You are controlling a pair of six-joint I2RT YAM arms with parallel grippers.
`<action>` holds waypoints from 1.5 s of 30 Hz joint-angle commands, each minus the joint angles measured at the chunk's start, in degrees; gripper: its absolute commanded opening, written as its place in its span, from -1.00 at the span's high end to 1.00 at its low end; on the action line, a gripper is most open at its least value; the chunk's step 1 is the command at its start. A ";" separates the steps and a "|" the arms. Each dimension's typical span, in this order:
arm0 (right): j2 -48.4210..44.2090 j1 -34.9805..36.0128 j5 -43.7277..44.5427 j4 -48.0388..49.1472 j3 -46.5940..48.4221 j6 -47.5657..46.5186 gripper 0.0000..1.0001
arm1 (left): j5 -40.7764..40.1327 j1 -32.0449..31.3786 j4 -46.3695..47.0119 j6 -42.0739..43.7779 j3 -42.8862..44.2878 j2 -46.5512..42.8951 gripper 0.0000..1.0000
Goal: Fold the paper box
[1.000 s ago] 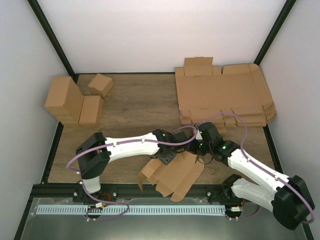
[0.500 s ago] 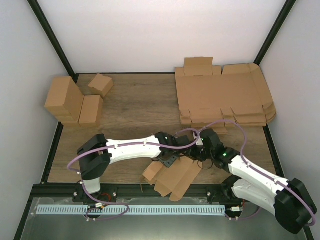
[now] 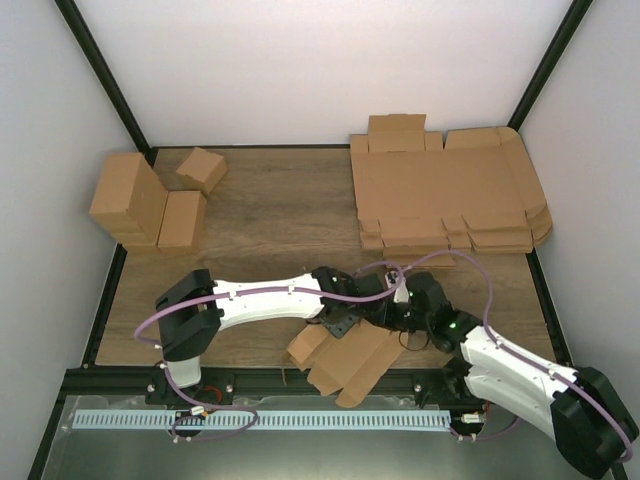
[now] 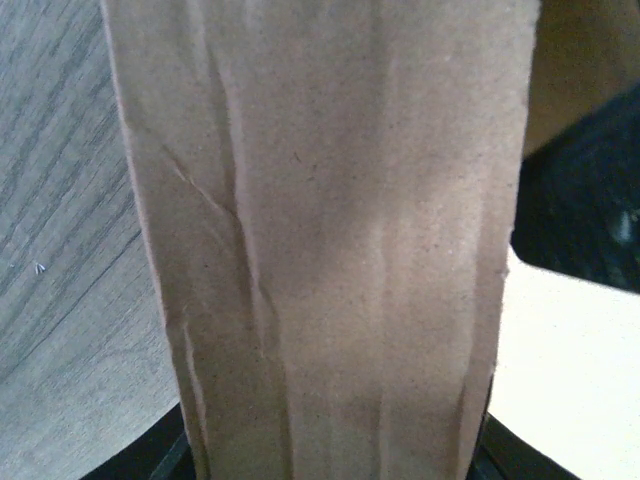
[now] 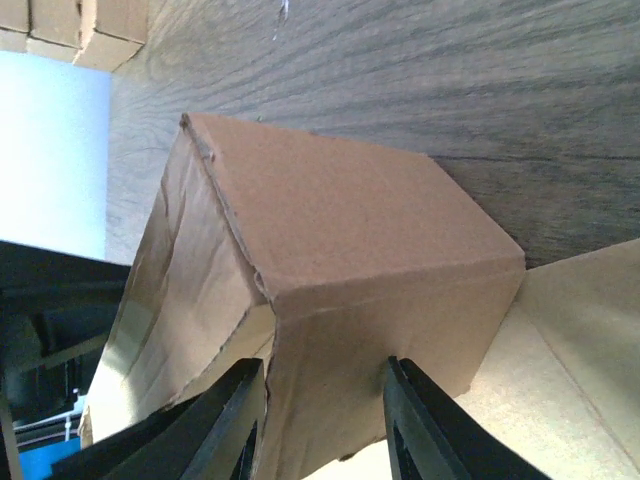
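The paper box (image 3: 350, 360) is a brown die-cut piece, partly folded, lying at the table's near edge between my two arms. My left gripper (image 3: 342, 320) sits at its far left part. In the left wrist view a creased cardboard panel (image 4: 330, 250) fills the frame and is wedged between the jaws, which show only as dark corners. My right gripper (image 3: 392, 315) meets the box from the right. In the right wrist view its fingers (image 5: 235, 420) straddle a folded-up wall (image 5: 350, 230), and the right one dents the cardboard.
A thick pile of flat cardboard sheets (image 3: 445, 195) lies at the back right. Several folded boxes (image 3: 150, 205) stand at the back left, also seen in the right wrist view (image 5: 70, 25). The box overhangs the table's front rail (image 3: 250, 385).
The right gripper has shifted toward the near edge. The right wrist has come down and closer to the left one. The box looks more gathered.
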 commanded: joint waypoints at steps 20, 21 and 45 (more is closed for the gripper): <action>-7.50 0.59 -4.27 29.80 -14.14 -6.55 0.12 | 5.60 -0.31 2.05 1.47 2.08 1.01 0.12; -7.78 0.64 -4.03 29.79 -14.27 -7.61 0.07 | 5.80 -0.31 2.06 1.56 2.09 1.13 0.11; -26.31 0.51 0.15 24.44 -22.91 -2.79 -0.85 | 6.16 -0.23 1.90 2.27 2.76 1.95 0.12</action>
